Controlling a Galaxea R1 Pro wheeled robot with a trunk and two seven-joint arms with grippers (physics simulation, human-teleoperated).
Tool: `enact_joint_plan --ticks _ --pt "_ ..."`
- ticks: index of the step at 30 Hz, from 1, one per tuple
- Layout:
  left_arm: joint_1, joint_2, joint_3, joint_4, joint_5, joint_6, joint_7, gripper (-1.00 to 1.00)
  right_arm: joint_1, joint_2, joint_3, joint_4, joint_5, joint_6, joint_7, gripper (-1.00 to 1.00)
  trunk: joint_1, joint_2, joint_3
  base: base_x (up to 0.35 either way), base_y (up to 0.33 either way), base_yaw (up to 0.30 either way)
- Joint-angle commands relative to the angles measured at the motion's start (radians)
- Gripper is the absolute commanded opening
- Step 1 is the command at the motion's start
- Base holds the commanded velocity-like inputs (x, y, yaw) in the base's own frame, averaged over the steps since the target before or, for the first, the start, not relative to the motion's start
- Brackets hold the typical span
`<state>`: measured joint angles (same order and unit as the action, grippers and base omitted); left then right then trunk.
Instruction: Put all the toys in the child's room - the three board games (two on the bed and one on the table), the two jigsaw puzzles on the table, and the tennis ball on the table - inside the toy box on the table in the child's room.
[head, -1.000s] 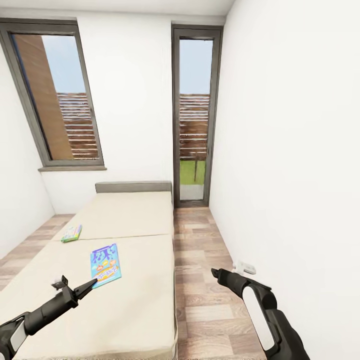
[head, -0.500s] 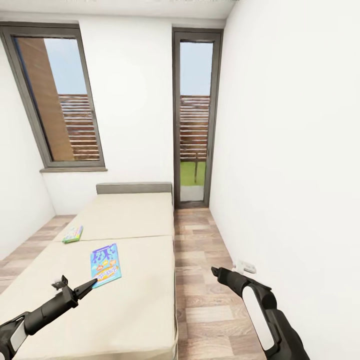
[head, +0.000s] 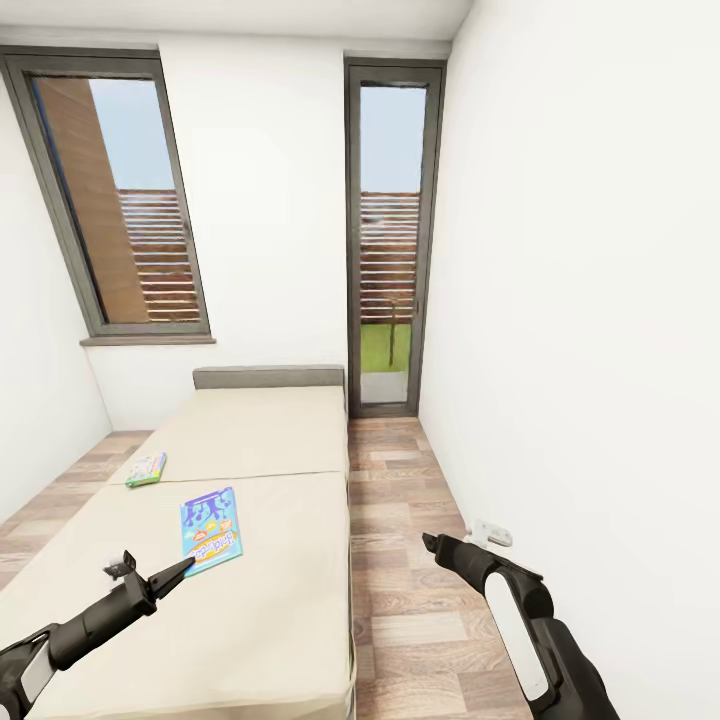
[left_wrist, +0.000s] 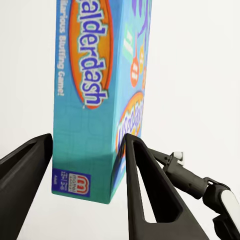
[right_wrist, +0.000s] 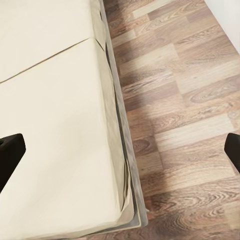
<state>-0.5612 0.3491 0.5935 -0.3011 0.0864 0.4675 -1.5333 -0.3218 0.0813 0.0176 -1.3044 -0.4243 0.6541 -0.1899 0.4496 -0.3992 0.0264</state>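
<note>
My left gripper (head: 182, 568) is closed on the near end of the blue board game (head: 211, 528), which it holds up above the bed (head: 250, 440); the box is pinched between my fingers, clear of the soft mattress. Further up the bed's left edge lies the second board game (head: 146, 468). My right gripper (right_wrist: 120, 150) hangs open, holding nothing, over the bed's edge and the wood floor (head: 400, 490), a white wall (head: 580, 300) close beside it.
</note>
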Motion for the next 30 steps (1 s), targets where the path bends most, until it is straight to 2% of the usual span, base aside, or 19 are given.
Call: enact_joint_plan --ticks 1,17,30 --pt "0.0 0.0 0.0 0.0 0.001 0.01 -0.003 -1.0 0.0 0.0 0.001 -0.001 -0.011 0.002 -0.009 1.0 0.0 -0.001 0.0 0.0 0.0 0.0" --pt "0.0 0.001 0.001 0.0 0.004 0.005 -0.001 -1.0 0.0 0.0 0.002 -0.001 -0.01 0.002 -0.009 1.0 0.0 -0.001 0.0 0.011 0.0 0.007" --pt "0.0 0.003 0.0 0.0 0.006 0.002 -0.008 -1.0 0.0 0.0 0.028 0.001 -0.008 0.001 -0.01 1.0 0.0 -0.001 0.004 0.059 0.0 0.249"
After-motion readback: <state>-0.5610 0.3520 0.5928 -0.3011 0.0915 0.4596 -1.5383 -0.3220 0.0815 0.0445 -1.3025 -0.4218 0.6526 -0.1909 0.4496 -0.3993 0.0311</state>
